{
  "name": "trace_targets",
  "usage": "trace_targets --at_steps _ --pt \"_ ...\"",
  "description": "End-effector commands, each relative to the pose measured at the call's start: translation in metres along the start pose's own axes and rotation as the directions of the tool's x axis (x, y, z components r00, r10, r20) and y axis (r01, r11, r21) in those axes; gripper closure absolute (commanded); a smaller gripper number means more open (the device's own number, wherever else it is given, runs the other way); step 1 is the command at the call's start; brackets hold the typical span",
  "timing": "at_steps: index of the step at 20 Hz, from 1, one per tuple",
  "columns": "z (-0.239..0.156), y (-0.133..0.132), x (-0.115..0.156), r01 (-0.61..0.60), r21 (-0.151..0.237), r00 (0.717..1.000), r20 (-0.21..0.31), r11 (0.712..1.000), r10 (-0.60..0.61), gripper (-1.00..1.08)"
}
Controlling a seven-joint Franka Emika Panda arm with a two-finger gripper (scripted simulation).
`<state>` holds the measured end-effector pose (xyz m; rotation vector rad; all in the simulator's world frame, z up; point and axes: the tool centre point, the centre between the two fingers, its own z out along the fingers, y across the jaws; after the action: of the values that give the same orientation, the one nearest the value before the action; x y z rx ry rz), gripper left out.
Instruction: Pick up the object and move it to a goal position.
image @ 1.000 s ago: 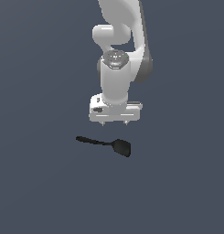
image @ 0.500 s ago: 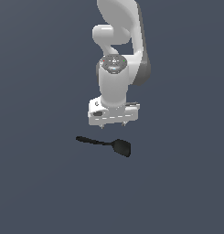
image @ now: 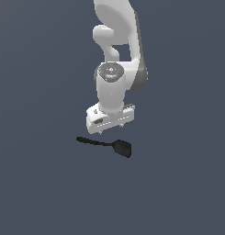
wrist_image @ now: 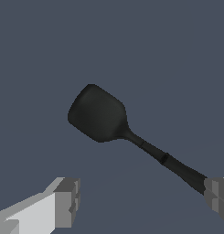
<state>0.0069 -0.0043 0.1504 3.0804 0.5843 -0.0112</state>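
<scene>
— Looking at the floor from here, what lies under the arm?

— A small black spatula (image: 106, 146), flat on the plain grey surface (image: 40, 183). In the exterior view its thin rod handle (image: 92, 142) points toward nine o'clock and its wider blade (image: 122, 148) sits toward four o'clock. Nothing touches it in that view.

— And the arm (image: 118, 59)?

— White, hanging straight down from twelve o'clock, with the gripper (image: 109, 129) poised just above the spatula's handle, slightly toward the blade side. There is a visible gap between the fingertips and the utensil.

— Are the jaws closed?

— No, they stand spread wide. The wrist view shows it best: one grey finger pad (wrist_image: 67, 203) sits well apart from the other (wrist_image: 217, 195), with bare surface between them. The gripper (wrist_image: 142, 199) holds nothing.

— How does the spatula look from the wrist camera?

— The spatula (wrist_image: 127, 132) runs on a slant; its rounded blade (wrist_image: 97, 114) fills the middle, and the handle (wrist_image: 170, 162) thickens away from it until its end passes behind one pad. Whether that pad touches the handle, I cannot tell.
</scene>
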Motion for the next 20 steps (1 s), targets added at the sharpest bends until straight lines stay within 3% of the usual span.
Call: trace_targets --at_steps 1,10,20 --pt "0.005 0.003 0.000 0.067 -0.002 0.998 0.001 0.998 -0.067 -0.92" --pt "0.025 0.015 0.001 0.300 -0.004 0.954 0.005 0.954 -0.300 -0.92" --pt "0.046 0.028 0.001 0.538 -0.003 0.843 0.006 0.843 -0.538 -0.92"
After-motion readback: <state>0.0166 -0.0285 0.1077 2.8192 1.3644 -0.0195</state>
